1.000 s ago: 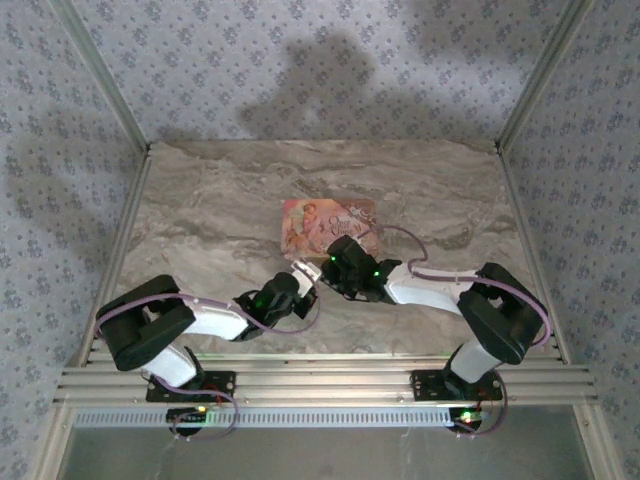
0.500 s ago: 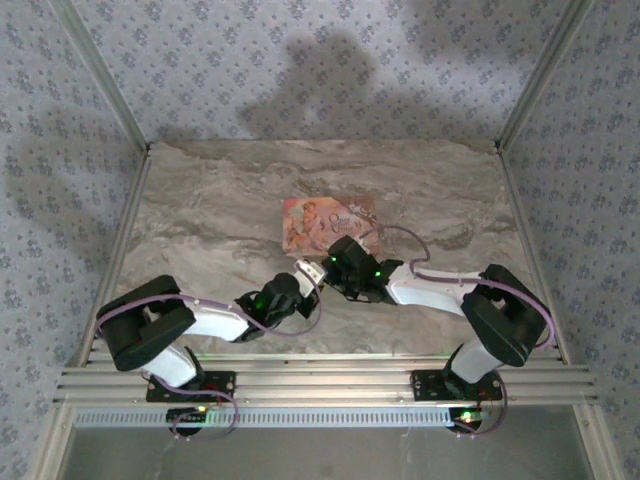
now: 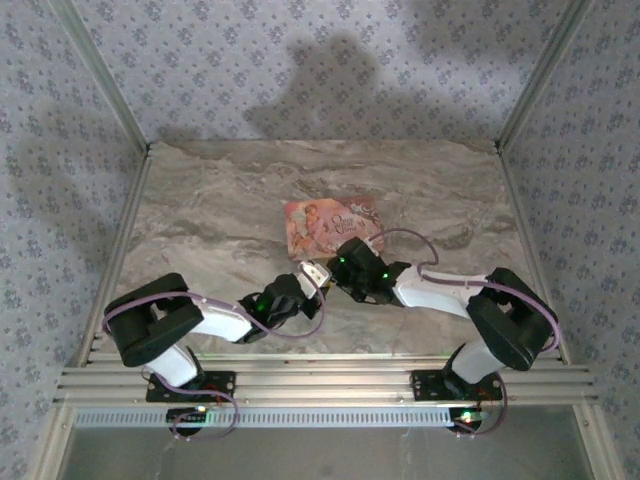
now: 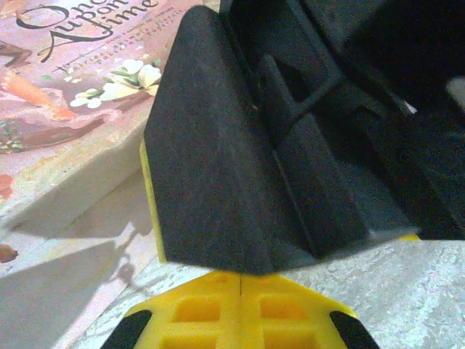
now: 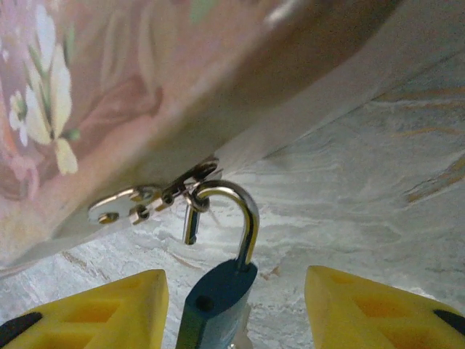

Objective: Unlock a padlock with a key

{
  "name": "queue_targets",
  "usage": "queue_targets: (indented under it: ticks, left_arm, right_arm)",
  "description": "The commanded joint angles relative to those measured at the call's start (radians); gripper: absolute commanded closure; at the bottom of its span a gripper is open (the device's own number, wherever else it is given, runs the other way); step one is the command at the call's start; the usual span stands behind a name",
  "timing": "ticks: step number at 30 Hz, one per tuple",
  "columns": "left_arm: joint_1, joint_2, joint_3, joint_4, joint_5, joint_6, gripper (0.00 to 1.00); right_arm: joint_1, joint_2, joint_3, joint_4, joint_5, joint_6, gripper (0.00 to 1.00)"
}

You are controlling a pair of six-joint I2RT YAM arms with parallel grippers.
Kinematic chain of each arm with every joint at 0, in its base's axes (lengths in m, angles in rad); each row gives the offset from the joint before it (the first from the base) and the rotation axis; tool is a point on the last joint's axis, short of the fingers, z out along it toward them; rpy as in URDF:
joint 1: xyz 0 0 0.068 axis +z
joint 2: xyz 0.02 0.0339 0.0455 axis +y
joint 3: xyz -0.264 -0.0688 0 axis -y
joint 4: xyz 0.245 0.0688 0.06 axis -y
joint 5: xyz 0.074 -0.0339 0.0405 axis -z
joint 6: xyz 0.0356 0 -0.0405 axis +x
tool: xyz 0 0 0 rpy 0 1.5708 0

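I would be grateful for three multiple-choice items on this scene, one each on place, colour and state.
1. Where is the padlock? A) hooked onto the hasp of the pink box; B) on the left arm's base; C) at the table's far corner.
2. What colour is its body? A) red; B) white; C) teal-blue.
3. How is the right end effector? A) shut on the box; B) open; C) shut on the padlock.
Answers: 1 A, its shackle hooks through the hasp; 2 C, plain in the right wrist view; 3 B, its yellow pads stand apart beside the padlock.
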State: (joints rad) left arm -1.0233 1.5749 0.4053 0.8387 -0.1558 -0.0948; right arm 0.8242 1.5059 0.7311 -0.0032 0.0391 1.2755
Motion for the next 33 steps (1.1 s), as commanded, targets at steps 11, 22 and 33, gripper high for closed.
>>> queue_targets:
  ticks: [11,22,33]
  left_arm:
    - [-0.004,0.042,0.043,0.063,0.032,-0.005,1.0]
    - [-0.001,0.054,0.053,0.064,0.042,-0.007,1.0]
    - [0.012,0.068,0.055,0.068,0.048,0.0,1.0]
  right_arm:
    - [-0.066,-0.01,-0.026,0.073,-0.038,-0.031,0.49]
    - [-0.077,0.08,0.011,0.12,-0.113,-0.037,0.67]
    - [-0.082,0.083,0.038,0.052,-0.12,-0.053,0.91]
